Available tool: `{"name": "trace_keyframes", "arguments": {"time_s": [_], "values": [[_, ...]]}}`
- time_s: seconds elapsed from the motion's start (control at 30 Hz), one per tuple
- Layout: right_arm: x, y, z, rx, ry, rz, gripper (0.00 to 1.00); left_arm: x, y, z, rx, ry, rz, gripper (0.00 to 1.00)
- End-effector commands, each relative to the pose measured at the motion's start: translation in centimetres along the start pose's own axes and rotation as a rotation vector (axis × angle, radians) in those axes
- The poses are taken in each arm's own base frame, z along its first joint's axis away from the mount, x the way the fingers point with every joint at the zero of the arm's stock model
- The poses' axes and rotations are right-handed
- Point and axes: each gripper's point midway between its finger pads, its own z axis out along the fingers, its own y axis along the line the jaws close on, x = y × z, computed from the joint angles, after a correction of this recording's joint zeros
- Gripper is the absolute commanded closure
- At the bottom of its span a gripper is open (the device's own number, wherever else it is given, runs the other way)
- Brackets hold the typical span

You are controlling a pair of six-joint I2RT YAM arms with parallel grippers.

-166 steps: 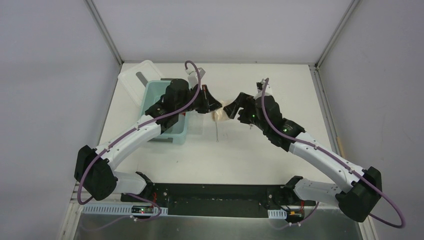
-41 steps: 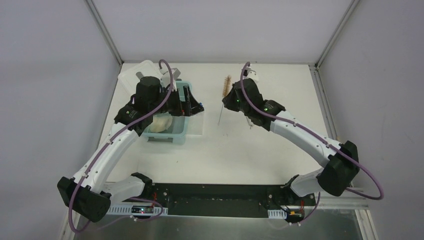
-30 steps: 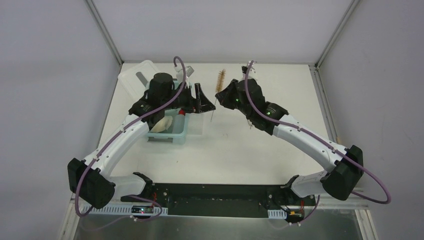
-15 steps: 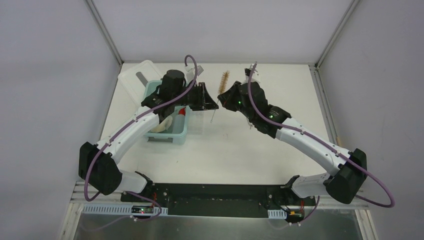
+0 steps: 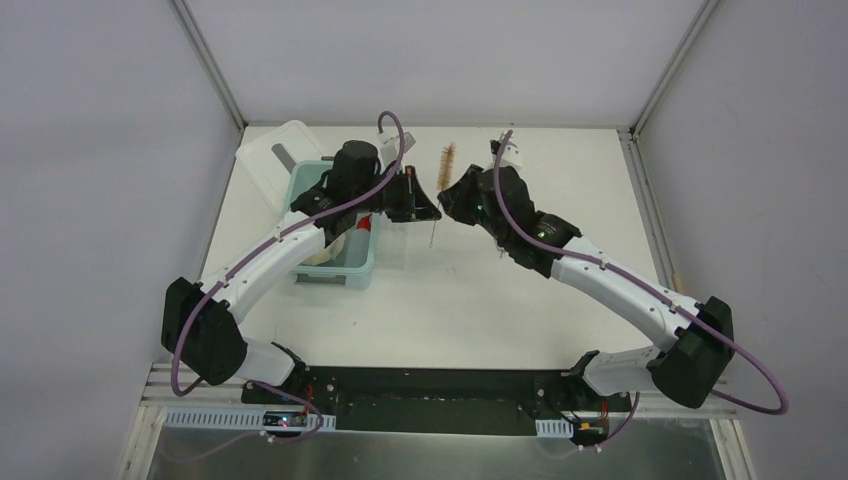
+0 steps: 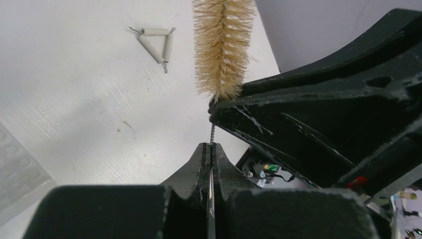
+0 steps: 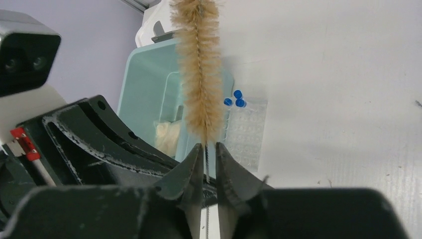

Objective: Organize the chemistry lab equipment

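Spanning the gap between both arms, the bottle brush (image 5: 447,160) is being held off the table (image 5: 520,310) near its far edge. Its tan bristle head is pointing toward the far side and its bare twisted-wire stem is trailing toward the robot. How steeply it is tilting off the table cannot be told from the top view.

The right gripper (image 7: 205,152) is letting go of the wire directly under the bristles, with its fingers opening around the stem. The left gripper (image 6: 211,149) is pinching the same wire a little further down. Its fingers are closed flat against the stem, and a short bare stretch is showing between its tips and the bristle base. The two grippers are sitting almost nose to nose, and the brush is being held by the left one as the right one lets go.

The teal bin (image 5: 335,278) is standing to the left of the brush, on the left arm's side. The squeeze bottle (image 5: 352,242) is lying inside it with its red spout up. The tube rack (image 7: 246,134) is lying just beside the bin, between it and the brush, with blue-capped tubes (image 7: 234,99) at its far end.

Judging from this layout, a hand-over to the left arm is under way. The coming move is depending on the right fingers opening further while the left grip is holding. With the stem this thin, the bristle head may swing now that it is supported at one point only.
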Motion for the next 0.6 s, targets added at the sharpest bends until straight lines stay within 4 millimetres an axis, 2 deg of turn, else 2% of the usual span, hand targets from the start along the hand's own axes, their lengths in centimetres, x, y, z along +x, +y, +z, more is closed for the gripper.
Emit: {"name": "trace_keyframes", "arguments": {"time_s": [0.0, 0.13, 0.23, 0.33, 0.4, 0.57], "values": [[-1.8, -0.2, -0.8, 0.037, -0.042, -0.042, 0.69, -1.8, 0.8, -1.6, -0.093, -0.093, 0.101, 1.00], [-2.8, -2.7, -1.2, 0.139, -0.070, -0.124, 0.41, -1.8, 4.5, -3.6, -0.232, -0.069, 0.106, 1.00], [-3.7, -4.7, -1.8, 0.186, -0.083, -0.150, 0.28, -2.7, 7.0, -6.5, -0.334, -0.090, 0.119, 1.00], [-3.8, -7.3, -1.9, 0.221, -0.054, -0.137, 0.23, -3.7, 9.2, -10.1, -0.458, -0.125, 0.155, 1.00], [-3.7, -9.7, -1.6, 0.270, -0.028, -0.125, 0.23, -3.7, 11.4, -12.3, -0.573, -0.106, 0.171, 1.00], [-2.5, -15.7, -0.9, 0.421, 0.139, -0.217, 0.25, -0.7, 16.6, -16.8, -0.847, 0.077, 0.163, 1.00]]}}
